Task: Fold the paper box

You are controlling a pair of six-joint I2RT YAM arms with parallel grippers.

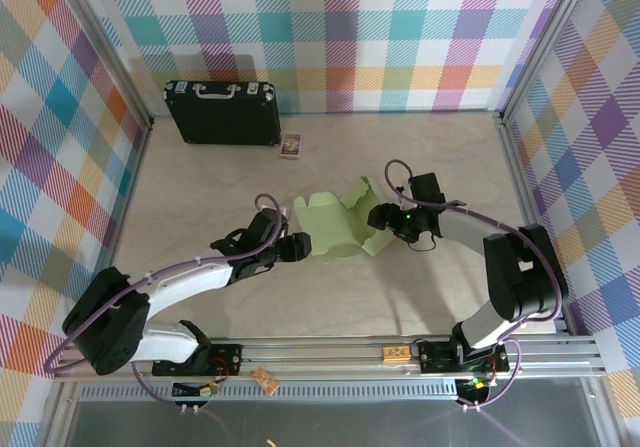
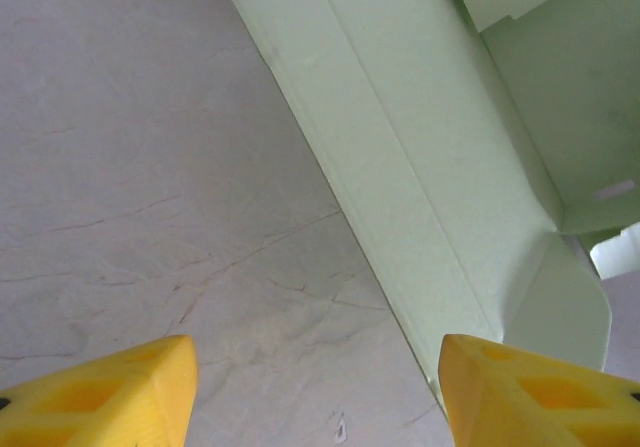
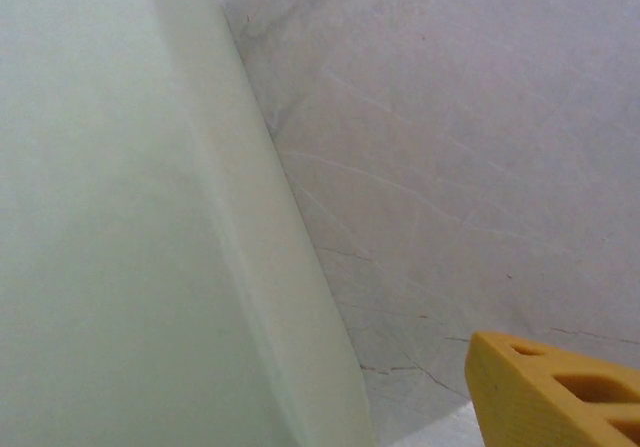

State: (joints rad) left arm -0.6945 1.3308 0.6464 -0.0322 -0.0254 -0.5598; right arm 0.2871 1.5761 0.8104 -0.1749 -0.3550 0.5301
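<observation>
The paper box [image 1: 335, 225] is a pale green card cutout, partly raised into a trough shape, lying mid-table between the two arms. My left gripper [image 1: 298, 248] is at its lower left edge. In the left wrist view its yellow fingers [image 2: 110, 392] stand wide apart, open, and the right one overlaps the edge of the card [image 2: 420, 167]. My right gripper [image 1: 380, 217] is at the card's right flap. In the right wrist view one yellow finger [image 3: 560, 392] shows over bare table, the card wall [image 3: 130, 227] hides the other, and the gripper looks open.
A black briefcase [image 1: 222, 112] with a silver handle stands at the back left wall, with a tiny picture card [image 1: 290, 147] beside it. Plaid walls close three sides. A metal rail [image 1: 330, 352] runs along the near edge.
</observation>
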